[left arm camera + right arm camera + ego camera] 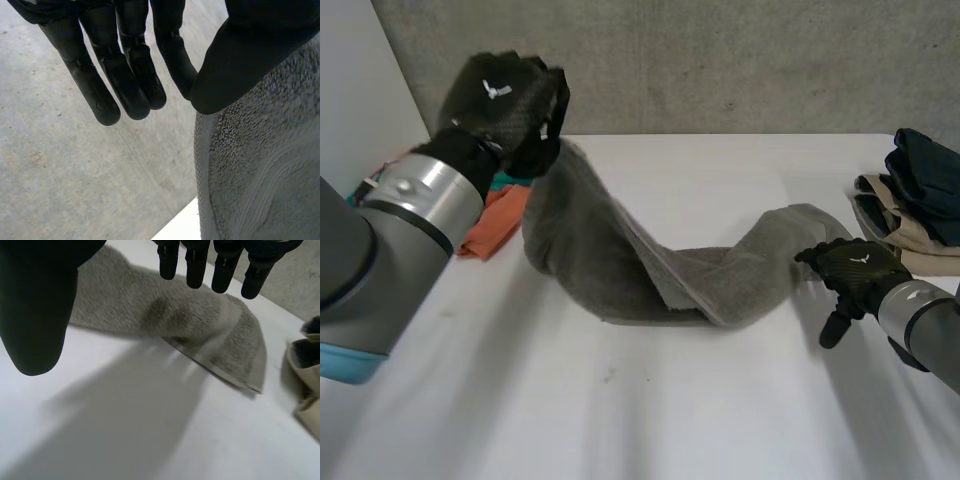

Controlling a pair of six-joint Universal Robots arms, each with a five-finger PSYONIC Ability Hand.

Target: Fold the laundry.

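Note:
A grey towel [620,260] lies in a long band across the white table [620,410]. Its left end is lifted off the table and hangs from my raised left hand [505,100]. Seen from the left wrist, that hand [125,65] pinches the towel [260,175] at its edge between thumb and fingers. My right hand [855,268] hovers at the towel's right end, fingers straight and holding nothing. In the right wrist view the towel's end [200,325] lies just below that hand's fingertips [195,270].
An orange cloth [495,225] lies at the table's left edge, behind my left arm. A pile of dark and beige clothes [920,200] sits at the right edge, and the beige part [307,370] is close beside my right hand. A concrete wall stands behind.

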